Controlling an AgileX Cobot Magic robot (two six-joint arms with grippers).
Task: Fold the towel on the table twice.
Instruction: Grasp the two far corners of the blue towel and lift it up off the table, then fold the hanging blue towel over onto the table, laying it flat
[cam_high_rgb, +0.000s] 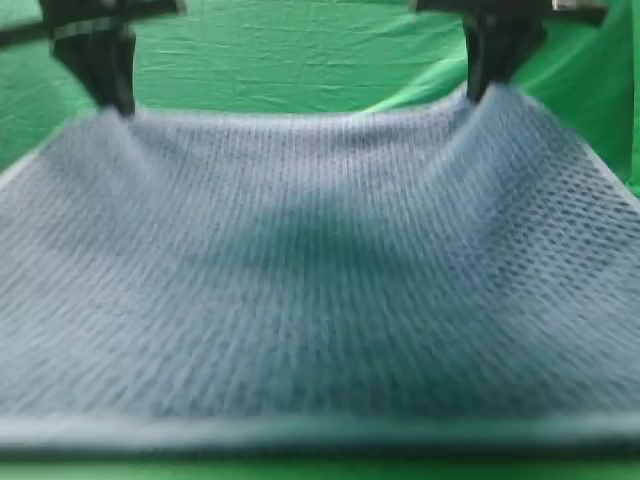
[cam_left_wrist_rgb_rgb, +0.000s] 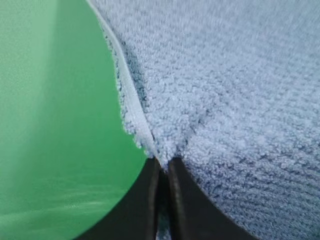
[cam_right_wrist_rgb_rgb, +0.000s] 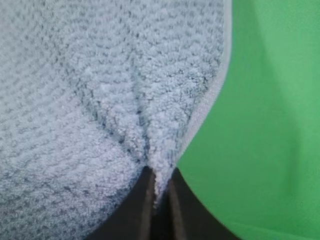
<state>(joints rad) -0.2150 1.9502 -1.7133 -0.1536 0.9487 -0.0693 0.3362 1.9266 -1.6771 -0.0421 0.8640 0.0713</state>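
Blue-grey waffle-knit cloth fills nearly the whole high view: this is the towel (cam_high_rgb: 320, 300), spread wide, with its near hem running as a thin pale band along the bottom of that view. Its two far corners are pulled up into small peaks. The left tool (cam_high_rgb: 118, 100), black, stands at the far left corner, and the left wrist view shows its jaws pressed almost together with a pinch of the towel (cam_left_wrist_rgb_rgb: 225, 100) caught between the fingertips (cam_left_wrist_rgb_rgb: 150, 190), right beside the pale edge strip. The right tool (cam_high_rgb: 482, 88), also black, stands at the far right corner; in the right wrist view its jaws are likewise nearly closed, and the towel (cam_right_wrist_rgb_rgb: 100, 100) gathers into creases that run down into the narrow gap, with its pale edge curving just to the right of the grip. The towel sags between the two raised corners. Smooth green bench (cam_left_wrist_rgb_rgb: 50, 125) shows beside the cloth in both wrist views. Behind the tools in the high view hangs a wrinkled green cloth backdrop (cam_high_rgb: 300, 60).
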